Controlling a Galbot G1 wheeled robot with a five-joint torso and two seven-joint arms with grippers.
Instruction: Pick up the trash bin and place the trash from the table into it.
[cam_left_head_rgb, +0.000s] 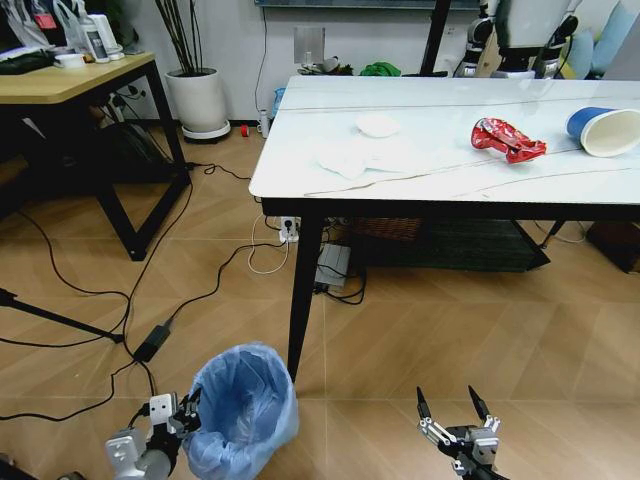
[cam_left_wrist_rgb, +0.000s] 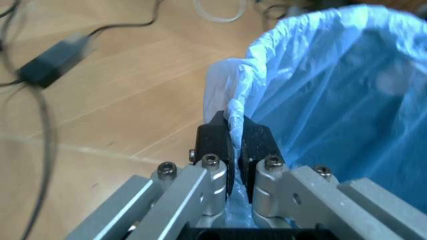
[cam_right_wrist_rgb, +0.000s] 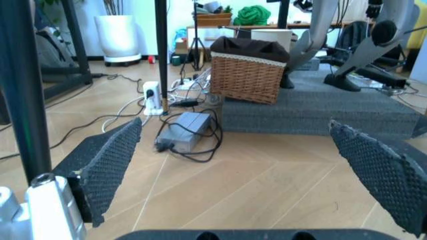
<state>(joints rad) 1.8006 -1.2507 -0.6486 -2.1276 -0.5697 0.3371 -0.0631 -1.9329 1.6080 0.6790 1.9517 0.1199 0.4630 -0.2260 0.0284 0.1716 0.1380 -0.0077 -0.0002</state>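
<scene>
warm wooden floor (cam_left_head_rgb: 450, 330) planks are running in a herringbone pattern, with black cables (cam_left_head_rgb: 90, 300) trailing across them. a light wooden desk (cam_left_head_rgb: 70, 78) on black legs is standing at the left, and a white plant pot (cam_left_head_rgb: 198, 100) is sitting against the pale wall (cam_left_head_rgb: 225, 30) beyond it. a woven wicker basket (cam_right_wrist_rgb: 250, 72) is resting on a dark grey mat (cam_right_wrist_rgb: 320, 107), beside a white power strip (cam_right_wrist_rgb: 153, 97) and a grey adapter (cam_right_wrist_rgb: 183, 130).

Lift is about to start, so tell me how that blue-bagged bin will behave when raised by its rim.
The left claw pinches the trash bin at one rim edge, so it will probably hang tilted. It looks empty, so likely light. The crinkly liner sits between the pads, so it may slip or stretch.
</scene>
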